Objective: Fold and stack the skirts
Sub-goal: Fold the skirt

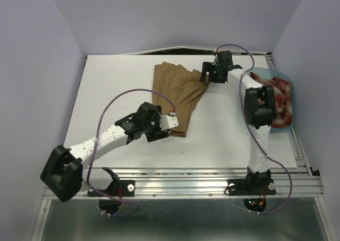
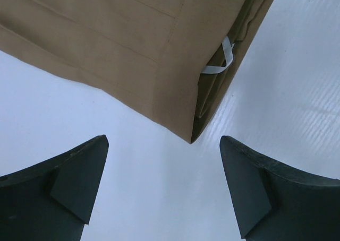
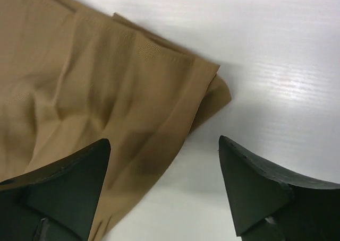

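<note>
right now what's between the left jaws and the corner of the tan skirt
Only bare white table. In the left wrist view the folded corner of the tan skirt reaches level with the tips of the open left jaws, touching neither.

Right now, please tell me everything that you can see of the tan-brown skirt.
The tan-brown skirt is plain, soft woven cloth with stitched seams and a small white loop near one corner. It lies folded in layers, slightly creased, flat on the white table. The left gripper and right gripper stand open at opposite ends; neither holds it.
</note>
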You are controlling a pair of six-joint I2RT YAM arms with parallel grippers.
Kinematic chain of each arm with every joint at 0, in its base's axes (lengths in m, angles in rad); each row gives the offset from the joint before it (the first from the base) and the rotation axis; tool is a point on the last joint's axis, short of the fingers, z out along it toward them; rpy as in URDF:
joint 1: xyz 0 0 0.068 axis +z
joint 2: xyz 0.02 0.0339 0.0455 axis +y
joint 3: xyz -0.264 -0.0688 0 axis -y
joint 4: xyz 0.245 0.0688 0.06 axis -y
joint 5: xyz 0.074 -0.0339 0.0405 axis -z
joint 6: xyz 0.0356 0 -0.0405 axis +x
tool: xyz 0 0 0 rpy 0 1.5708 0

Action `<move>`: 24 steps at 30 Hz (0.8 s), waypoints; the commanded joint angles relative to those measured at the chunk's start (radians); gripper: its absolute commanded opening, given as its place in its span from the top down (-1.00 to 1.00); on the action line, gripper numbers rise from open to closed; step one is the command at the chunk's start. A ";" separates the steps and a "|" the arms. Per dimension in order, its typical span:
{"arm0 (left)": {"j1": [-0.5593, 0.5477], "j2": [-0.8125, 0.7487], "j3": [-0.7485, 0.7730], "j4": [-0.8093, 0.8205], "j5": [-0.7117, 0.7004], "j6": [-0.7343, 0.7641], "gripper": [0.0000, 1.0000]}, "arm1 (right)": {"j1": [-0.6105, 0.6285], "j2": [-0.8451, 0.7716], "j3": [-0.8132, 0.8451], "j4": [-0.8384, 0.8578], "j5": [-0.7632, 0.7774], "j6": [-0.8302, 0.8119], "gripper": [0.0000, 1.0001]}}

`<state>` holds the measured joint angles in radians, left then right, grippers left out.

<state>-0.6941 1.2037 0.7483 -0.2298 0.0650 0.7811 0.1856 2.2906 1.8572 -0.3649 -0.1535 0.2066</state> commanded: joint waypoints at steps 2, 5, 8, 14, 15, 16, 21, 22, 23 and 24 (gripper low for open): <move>-0.077 0.069 -0.058 0.197 -0.054 0.075 -0.97 | 0.014 -0.230 -0.029 0.032 -0.092 -0.041 -0.79; -0.145 0.099 -0.112 0.280 -0.109 0.116 -0.97 | 0.038 -0.261 -0.038 0.044 -0.226 -0.029 -0.68; -0.192 0.144 -0.133 0.311 -0.132 0.138 -0.93 | 0.074 -0.255 -0.061 0.073 -0.360 0.025 -0.44; -0.211 0.276 -0.155 0.438 -0.224 0.152 -0.71 | 0.163 -0.157 -0.065 0.047 -0.480 0.030 0.04; -0.211 0.302 -0.162 0.455 -0.244 0.158 -0.68 | 0.173 -0.123 -0.064 0.035 -0.491 0.018 0.20; -0.214 0.315 -0.165 0.474 -0.257 0.161 -0.66 | 0.184 -0.106 -0.062 0.023 -0.501 0.008 0.27; -0.231 0.373 -0.184 0.538 -0.287 0.198 -0.40 | 0.196 -0.040 -0.110 -0.051 -0.514 -0.042 0.70; -0.232 0.375 -0.187 0.543 -0.284 0.202 -0.33 | 0.196 -0.027 -0.119 -0.055 -0.511 -0.047 0.73; -0.235 0.373 -0.191 0.544 -0.278 0.207 -0.26 | 0.196 -0.020 -0.128 -0.057 -0.491 -0.050 0.74; -0.237 0.364 -0.196 0.546 -0.271 0.211 -0.09 | 0.196 -0.014 -0.136 -0.057 -0.482 -0.067 0.75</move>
<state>-0.9222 1.5497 0.6003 0.3264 -0.2070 0.9691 0.4038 2.2772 1.7332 -0.3939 -0.6331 0.1913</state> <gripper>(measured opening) 0.636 0.132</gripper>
